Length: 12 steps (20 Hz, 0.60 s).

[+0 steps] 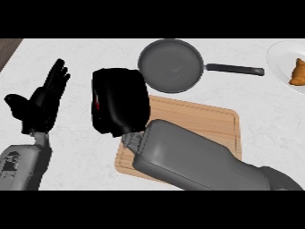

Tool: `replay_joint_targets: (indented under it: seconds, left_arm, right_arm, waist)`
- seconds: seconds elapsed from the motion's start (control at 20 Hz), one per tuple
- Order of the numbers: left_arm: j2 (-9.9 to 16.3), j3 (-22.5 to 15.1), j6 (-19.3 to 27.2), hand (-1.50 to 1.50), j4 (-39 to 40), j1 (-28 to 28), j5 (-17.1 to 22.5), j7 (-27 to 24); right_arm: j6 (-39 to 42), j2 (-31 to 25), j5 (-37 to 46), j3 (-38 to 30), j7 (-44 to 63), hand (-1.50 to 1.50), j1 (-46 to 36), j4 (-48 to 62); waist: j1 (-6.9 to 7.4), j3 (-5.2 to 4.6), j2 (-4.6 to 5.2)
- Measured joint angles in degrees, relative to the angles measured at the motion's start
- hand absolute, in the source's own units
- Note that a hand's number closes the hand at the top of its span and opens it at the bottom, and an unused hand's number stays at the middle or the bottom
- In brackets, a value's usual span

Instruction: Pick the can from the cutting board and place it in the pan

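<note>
**Right hand closed over the can, short of the pan**

Right hand (118, 100), black and bulky at the end of its grey forearm, hangs over the left edge of the rectangular pale wooden cutting board (201, 123), its fingers curled downward round something almost wholly hidden. A sliver of red showing at the hand's left side is most likely the can (96, 103); if so, the hand is grasping it, at the board's left edge, beside the pan and not yet over it.

By that reading, the pick looks done and the placing is left. The round dark grey frying pan (171, 65) with its black handle lies just beyond the board's far edge, up and to the right of the hand, and holds nothing.

Left hand (41, 100) rests open, fingers up, at the view's left.

No brand, label or writing can be read; the can's face is covered.
</note>
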Motion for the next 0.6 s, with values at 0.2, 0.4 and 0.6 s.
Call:
replay_joint_targets:
  seconds: [0.2,0.4,0.6]
  left_arm:
    - [-0.6,-0.1,0.4,0.00,-0.2,0.2,-0.2,-0.3]
    - [-0.4,1.0,0.1,0.00,0.9,0.5,0.1,-1.5]
    - [0.0,1.2,-0.2,0.00,-0.4,1.0,0.2,-1.1]
  right_arm:
    - [-6.7,0.0,-2.9,-4.2,-2.6,1.50,-2.4,5.6]
    - [-9.8,0.0,-3.5,-9.7,-8.7,1.50,-4.3,14.8]
    - [-12.2,-2.4,-4.6,-14.5,-17.7,1.50,-4.8,24.3]
  waist:
    - [-0.46,0.02,0.28]
    - [-1.23,0.03,0.41]
    - [-1.16,0.05,0.62]
